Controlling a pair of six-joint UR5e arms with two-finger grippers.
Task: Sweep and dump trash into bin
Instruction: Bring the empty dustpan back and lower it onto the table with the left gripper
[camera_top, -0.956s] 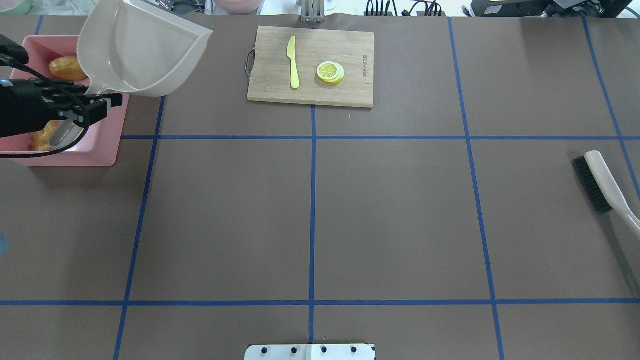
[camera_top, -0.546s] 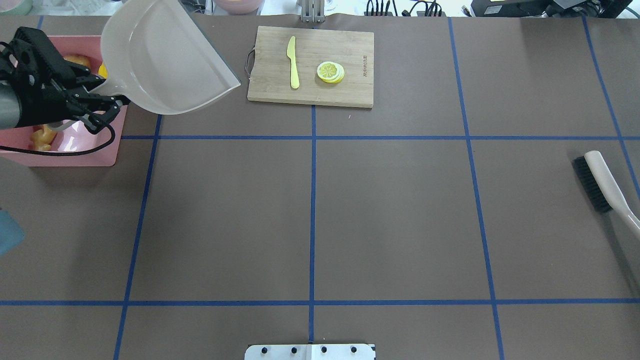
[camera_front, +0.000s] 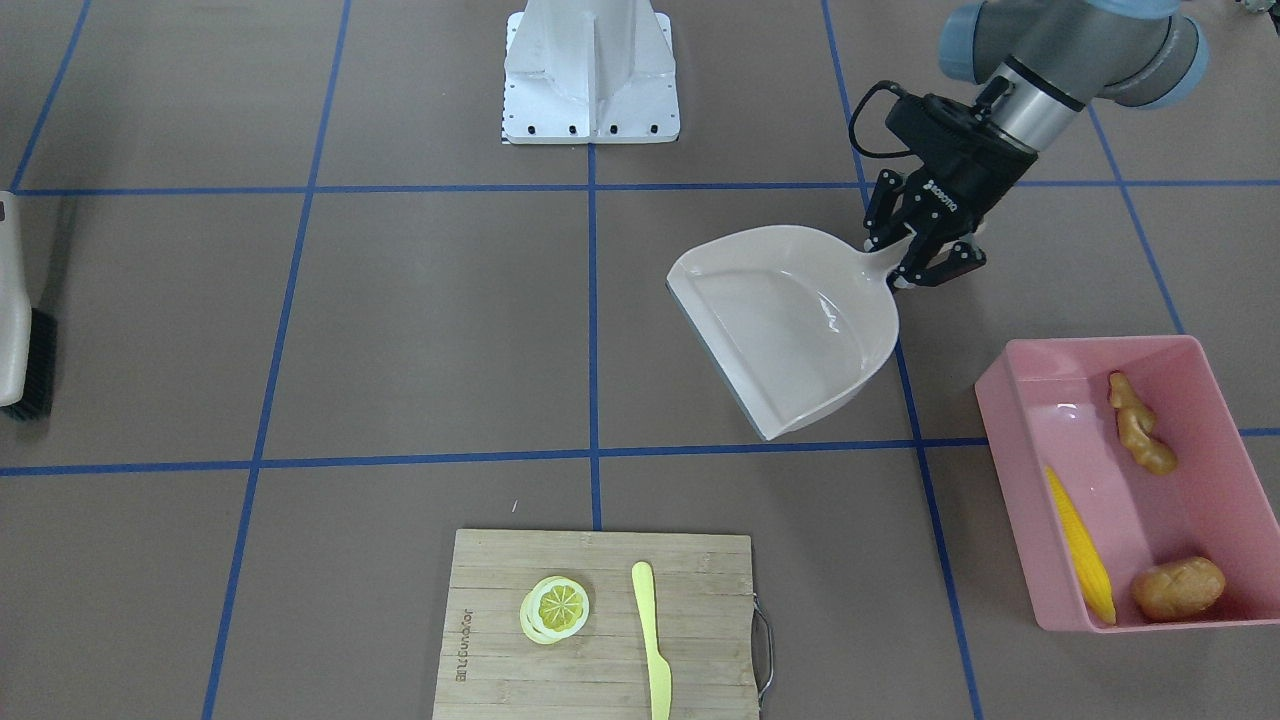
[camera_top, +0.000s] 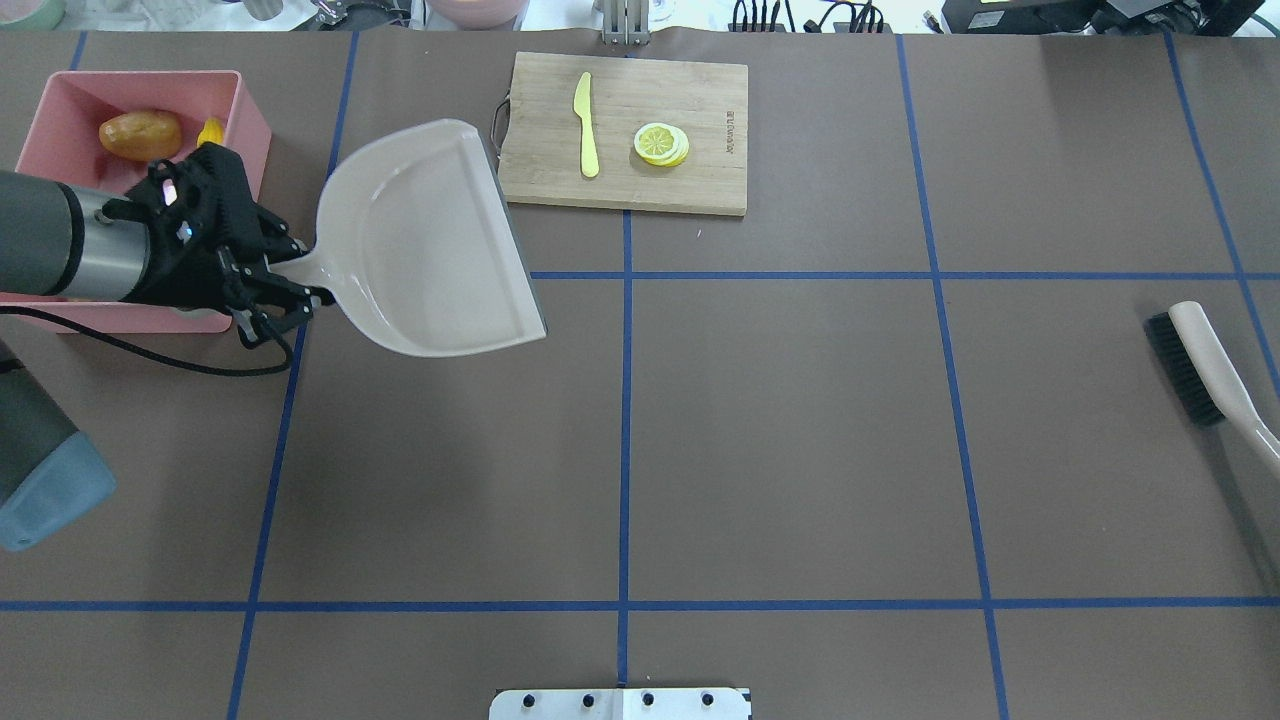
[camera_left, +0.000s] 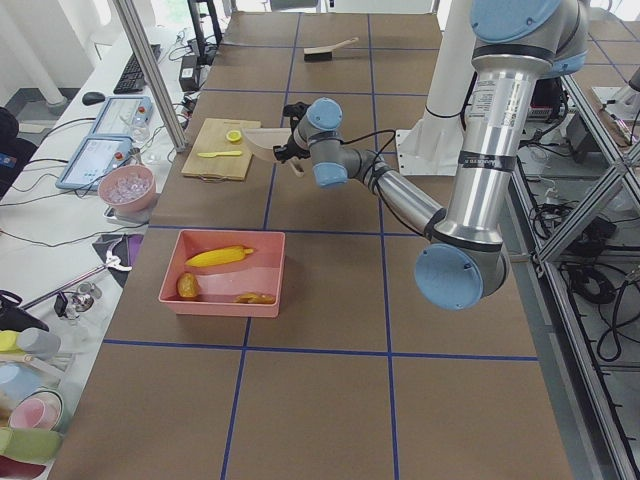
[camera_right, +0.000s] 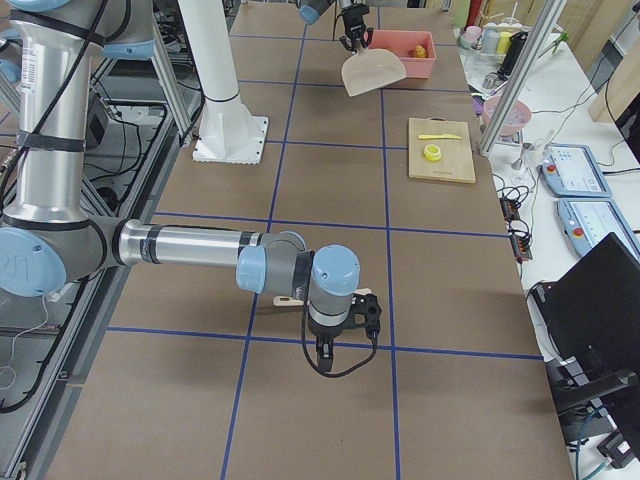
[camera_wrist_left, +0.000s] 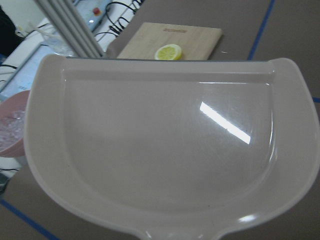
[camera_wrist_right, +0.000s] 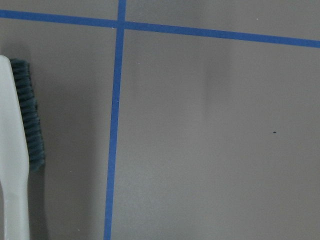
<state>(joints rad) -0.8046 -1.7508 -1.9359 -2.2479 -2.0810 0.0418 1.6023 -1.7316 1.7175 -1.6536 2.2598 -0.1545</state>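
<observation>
The pink bin (camera_front: 1008, 425) holds the yellow corn cob (camera_front: 1082, 545), the brown potato (camera_front: 1178, 587) and the tan ginger root (camera_front: 1140, 425). In the overhead view my arm covers part of the bin (camera_top: 60, 90); the potato (camera_top: 140, 135) and a corn tip (camera_top: 210, 132) show. My left gripper (camera_top: 290, 290) is shut on the handle of the beige dustpan (camera_top: 430, 245), which is level and empty beside the bin. It fills the left wrist view (camera_wrist_left: 160, 150). My right gripper (camera_right: 325, 350) shows only in the exterior right view; it is open.
A wooden cutting board (camera_top: 700, 110) at the back carries a pale yellow knife (camera_top: 586, 125) and a lemon slice (camera_top: 661, 143), just beyond the dustpan's lip. A hand brush (camera_top: 1200, 365) lies on the table at the right edge, also in the right wrist view (camera_wrist_right: 17, 165).
The dustpan has come down from its tipped pose over the bin to level, and has moved right and nearer to me, off the bin. The brush has not moved.
</observation>
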